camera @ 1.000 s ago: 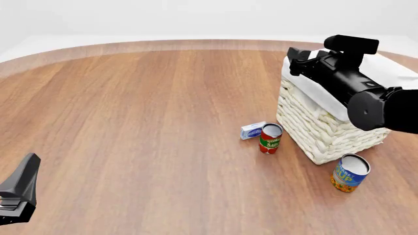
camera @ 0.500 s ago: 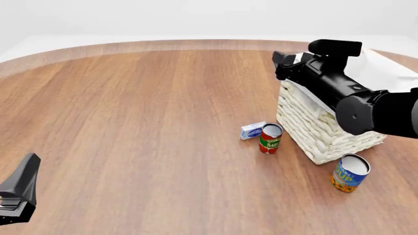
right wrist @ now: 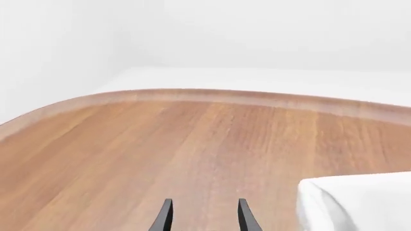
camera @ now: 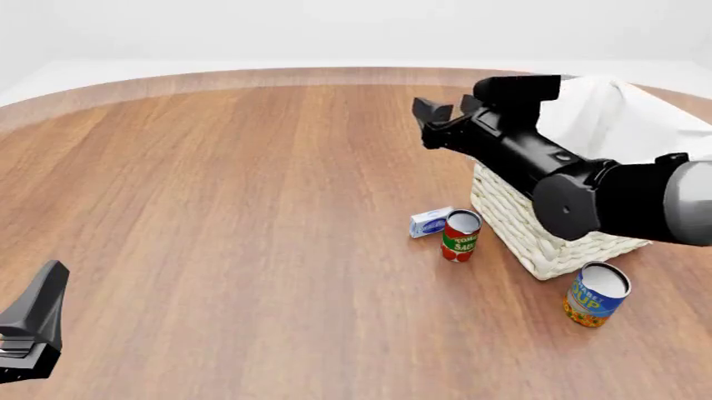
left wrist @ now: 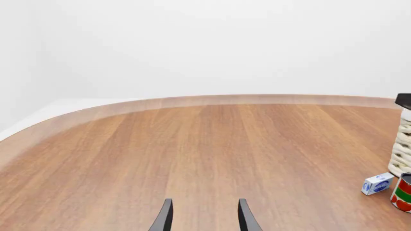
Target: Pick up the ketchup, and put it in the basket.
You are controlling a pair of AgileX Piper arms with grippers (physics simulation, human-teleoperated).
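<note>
No view shows the ketchup. The white wicker basket [camera: 514,218] with its cloth liner stands at the right of the table; its wall edge [left wrist: 401,150] shows in the left wrist view and a corner of the liner [right wrist: 354,204] in the right wrist view. My right gripper [camera: 443,112] hovers beyond the basket's far left corner, open, with nothing between its fingers [right wrist: 165,217]. Near the front left edge my left gripper [camera: 33,329] rests low and is also open, and only bare wood shows between its fingers [left wrist: 244,219].
A red-and-green tomato sauce can [camera: 459,236] and a small blue-and-white box [camera: 429,222] sit just left of the basket. A blue-and-yellow can [camera: 595,294] stands in front of it. The can [left wrist: 403,193] and box [left wrist: 378,184] also show in the left wrist view.
My right arm has swung left, from over the basket's far left corner to past it. The left arm has not moved.
</note>
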